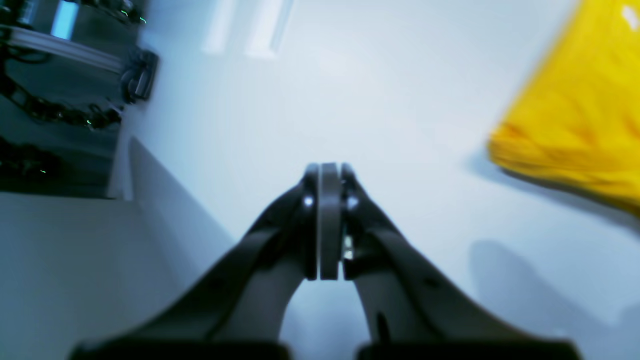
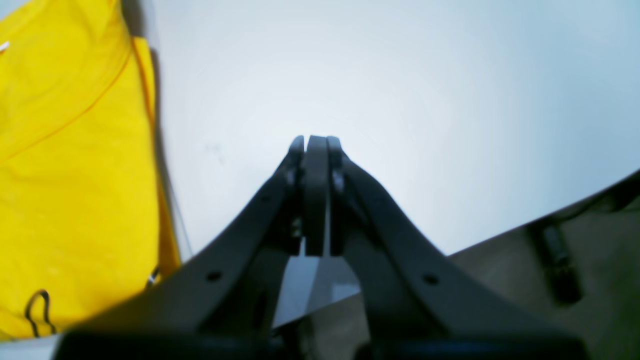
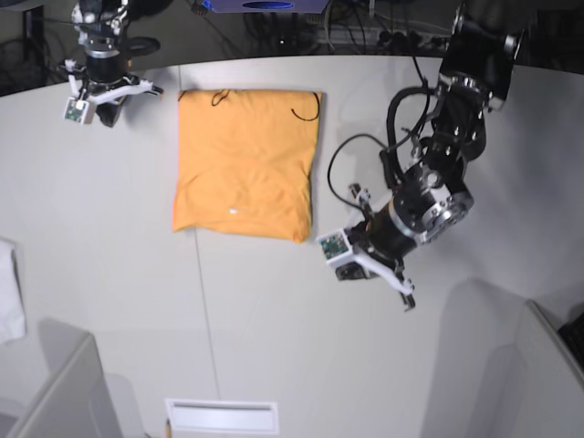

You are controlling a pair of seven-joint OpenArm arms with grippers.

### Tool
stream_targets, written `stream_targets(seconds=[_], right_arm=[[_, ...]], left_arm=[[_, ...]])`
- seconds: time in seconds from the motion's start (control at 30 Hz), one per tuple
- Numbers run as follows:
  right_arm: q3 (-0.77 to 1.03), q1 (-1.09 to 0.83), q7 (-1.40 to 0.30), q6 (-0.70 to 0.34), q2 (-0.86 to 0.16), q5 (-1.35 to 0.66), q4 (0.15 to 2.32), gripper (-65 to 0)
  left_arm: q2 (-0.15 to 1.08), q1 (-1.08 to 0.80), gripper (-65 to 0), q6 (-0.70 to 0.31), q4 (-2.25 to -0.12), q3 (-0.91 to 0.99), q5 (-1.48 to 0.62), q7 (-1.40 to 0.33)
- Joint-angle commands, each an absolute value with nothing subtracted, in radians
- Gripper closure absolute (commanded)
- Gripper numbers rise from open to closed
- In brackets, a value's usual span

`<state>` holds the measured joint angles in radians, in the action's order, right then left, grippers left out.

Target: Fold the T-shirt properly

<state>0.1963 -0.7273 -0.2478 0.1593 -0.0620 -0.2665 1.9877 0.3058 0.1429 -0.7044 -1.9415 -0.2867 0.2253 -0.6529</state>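
Note:
The T-shirt (image 3: 246, 164) lies folded into a compact light-orange rectangle on the white table (image 3: 274, 319), towards the back. My left gripper (image 3: 379, 274) is shut and empty above bare table, just right of the shirt's front right corner. In the left wrist view the shut fingertips (image 1: 329, 170) point at bare table, with the T-shirt (image 1: 575, 110) at the upper right. My right gripper (image 3: 102, 100) is shut and empty, left of the shirt's back left corner. In the right wrist view its gripper (image 2: 315, 142) is over bare table, with the T-shirt (image 2: 65, 150) on the left.
A white cloth (image 3: 7, 292) lies at the table's left edge. Grey partitions stand at the front left (image 3: 55, 383) and front right (image 3: 547, 365). A white plate (image 3: 222, 415) sits at the front edge. Cables and equipment (image 3: 365, 32) lie behind the table.

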Motion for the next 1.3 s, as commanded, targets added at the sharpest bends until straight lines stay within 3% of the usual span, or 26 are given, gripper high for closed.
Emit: stream_targets(seconds=[0.0, 0.13, 0.27, 0.5, 0.73, 0.97, 1.13, 1.27], right_arm=[[0.193, -0.742, -0.205, 0.125, -0.051, -0.225, 2.005, 0.0], [0.199, -0.814, -0.093, 0.008, 0.001, -0.14, 2.005, 0.0], [0.206, -0.895, -0.021, -0.036, 0.005, -0.139, 2.005, 0.0], [0.283, -1.049, -0.019, -0.036, 0.005, -0.143, 2.005, 0.0], [0.229, -1.228, -0.065, -0.036, 0.01, -0.14, 1.991, 0.0], [0.099, -1.224, -0.458, -0.038, -0.007, -0.137, 1.937, 0.0], [-0.116, -1.127, -0.489, -0.035, -0.101, -0.137, 1.702, 0.0], [-0.213, -0.981, -0.489, -0.031, -0.111, -0.143, 1.426, 0.0]], left_arm=[[0.328, 0.111, 0.0, -0.698, -1.957, -0.262, 0.213, -0.598], [0.395, -0.113, 0.0, -0.698, -1.965, -0.14, 0.213, -0.456], [0.403, -0.348, 0.0, -0.698, -1.966, 0.018, 0.209, -0.335], [0.407, -0.75, 0.0, -0.698, -1.985, 0.26, 0.021, -0.108], [0.401, -1.044, 0.0, -0.698, -1.977, 0.38, -0.097, -0.099], [0.401, -1.156, 0.0, -0.698, -1.857, 0.325, -0.101, -0.099], [0.401, -1.106, 0.0, -0.698, -1.658, 0.188, -0.097, -0.099], [0.4, -1.007, 0.0, -0.698, -1.438, 0.101, -0.097, -0.099]])
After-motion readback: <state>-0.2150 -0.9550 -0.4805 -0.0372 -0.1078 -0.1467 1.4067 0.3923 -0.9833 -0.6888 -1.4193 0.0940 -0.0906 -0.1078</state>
